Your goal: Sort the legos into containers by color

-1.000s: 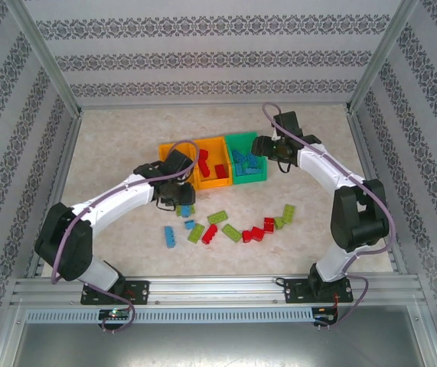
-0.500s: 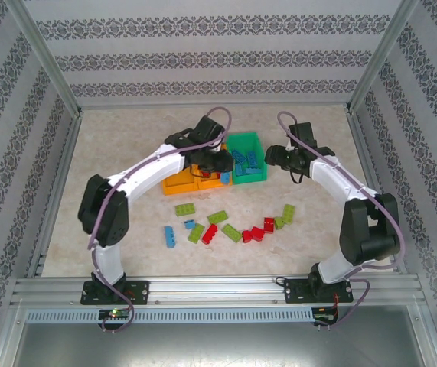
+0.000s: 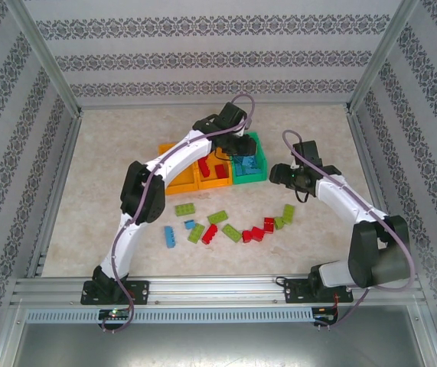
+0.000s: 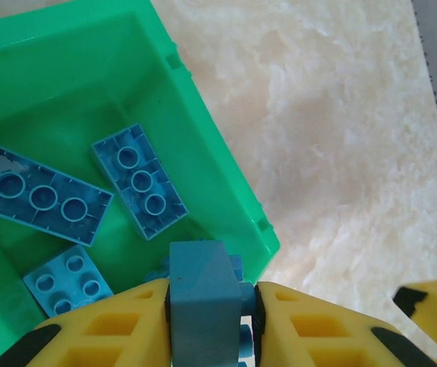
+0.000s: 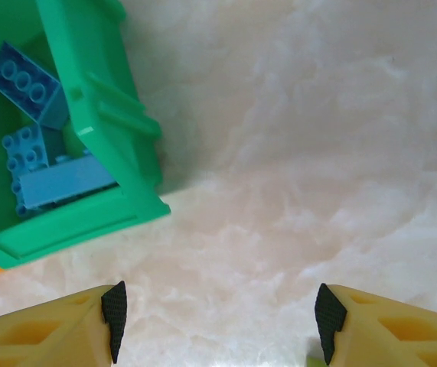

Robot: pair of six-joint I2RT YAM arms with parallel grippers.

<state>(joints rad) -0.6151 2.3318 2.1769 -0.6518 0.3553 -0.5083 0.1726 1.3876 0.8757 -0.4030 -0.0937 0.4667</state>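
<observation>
Marbled tabletop [image 4: 340, 115]; blue brick [image 4: 203, 294] half-hidden in L hand [image 4: 212, 317]

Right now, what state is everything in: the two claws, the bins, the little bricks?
Left gripper, shut on a blue lego over the green bin.
Right gripper, open and empty.
Green bin, upright, holding blue legos.
Middle orange bin, holding red legos.
Loose legos, lying unsorted on the table.

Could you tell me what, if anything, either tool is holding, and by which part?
The left tool grips a blue lego by its opposite sides; the right tool is open and empty.
</observation>
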